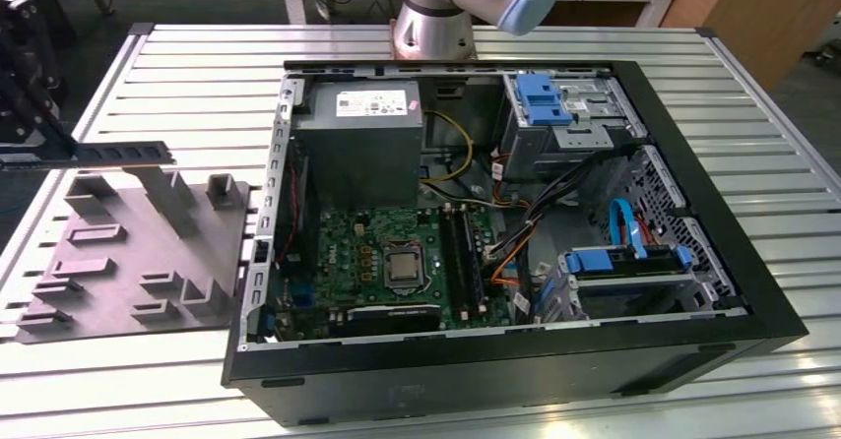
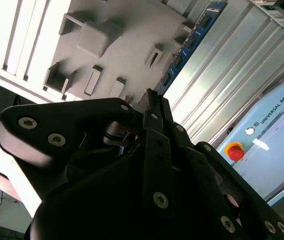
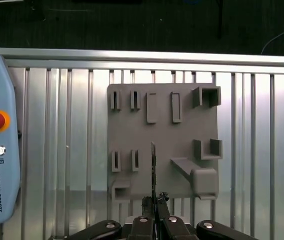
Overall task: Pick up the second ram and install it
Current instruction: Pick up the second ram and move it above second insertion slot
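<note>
One strip in hand: the second ram [image 1: 125, 151] is clamped near its middle in the jaws, which are closed on it. It hangs roughly level above the grey tray [image 1: 132, 262], to the exterior view's left of the open case [image 1: 736, 291].

I judge pick-up done, install not yet done. Seating calls for the strip edge-down over a free slot rail [image 1: 456, 252] on the motherboard [image 1: 374, 252].

Clearance: the case wall [image 1: 279, 193] stands between tray and board. Orange cables [image 1: 506, 257] lie just beside the rails. The slatted counter [image 1: 197, 55] gives room around the tray.

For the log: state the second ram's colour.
The second ram: blue, black chips; best in second wrist view.
</note>
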Tool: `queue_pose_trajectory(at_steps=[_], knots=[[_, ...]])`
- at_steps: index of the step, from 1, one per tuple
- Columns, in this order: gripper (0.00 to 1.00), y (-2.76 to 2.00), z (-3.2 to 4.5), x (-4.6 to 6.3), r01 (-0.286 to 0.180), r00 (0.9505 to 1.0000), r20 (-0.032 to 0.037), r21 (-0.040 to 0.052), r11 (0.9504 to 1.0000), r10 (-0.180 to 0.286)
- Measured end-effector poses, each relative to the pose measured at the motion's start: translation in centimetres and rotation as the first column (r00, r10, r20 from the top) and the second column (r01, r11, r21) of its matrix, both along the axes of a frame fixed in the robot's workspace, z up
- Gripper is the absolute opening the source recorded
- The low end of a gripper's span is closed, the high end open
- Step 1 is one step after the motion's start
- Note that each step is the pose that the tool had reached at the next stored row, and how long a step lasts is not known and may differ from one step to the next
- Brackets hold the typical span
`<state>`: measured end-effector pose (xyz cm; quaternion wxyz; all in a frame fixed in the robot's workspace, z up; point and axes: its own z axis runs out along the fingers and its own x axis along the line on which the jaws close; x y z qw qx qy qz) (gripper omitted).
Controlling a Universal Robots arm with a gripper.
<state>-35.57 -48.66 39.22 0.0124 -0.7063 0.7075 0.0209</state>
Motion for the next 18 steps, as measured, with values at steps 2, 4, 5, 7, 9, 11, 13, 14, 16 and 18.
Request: queue_pose_trajectory(at_steps=[2, 4, 5, 7, 9, 11, 13, 14, 16, 18], knots=[[0.14, 0.00, -0.01, 0.7, 0.000, 1.0000, 0.0000, 0.0001, 1.0000, 0.000], [0.14, 0.00, -0.01, 1.4, 0.000, 1.0000, 0.0001, 0.0001, 1.0000, 0.000], [0.14, 0.00, -0.01, 1.8, 0.000, 1.0000, 0.0000, 0.0000, 1.0000, 0.000], [0.14, 0.00, -0.02, 2.5, 0.000, 1.0000, 0.0001, 0.0001, 1.0000, 0.000], [0.14, 0.00, -0.02, 3.5, 0.000, 1.0000, 0.0000, 0.0001, 1.0000, 0.000], [0.14, 0.00, -0.03, 4.4, 0.000, 1.0000, 0.0000, 0.0000, 1.0000, 0.000], [0.14, 0.00, -0.04, 5.3, 0.000, 1.0000, 0.0001, 0.0001, 1.0000, 0.000], [0.14, 0.00, -0.04, 5.7, 0.000, 1.0000, 0.0000, 0.0000, 1.0000, 0.000], [0.14, 0.00, -0.06, 6.4, 0.000, 1.0000, 0.0001, 0.0002, 1.0000, 0.000], [0.14, 0.00, -0.06, 7.3, 0.000, 1.0000, 0.0000, 0.0001, 1.0000, 0.000]])
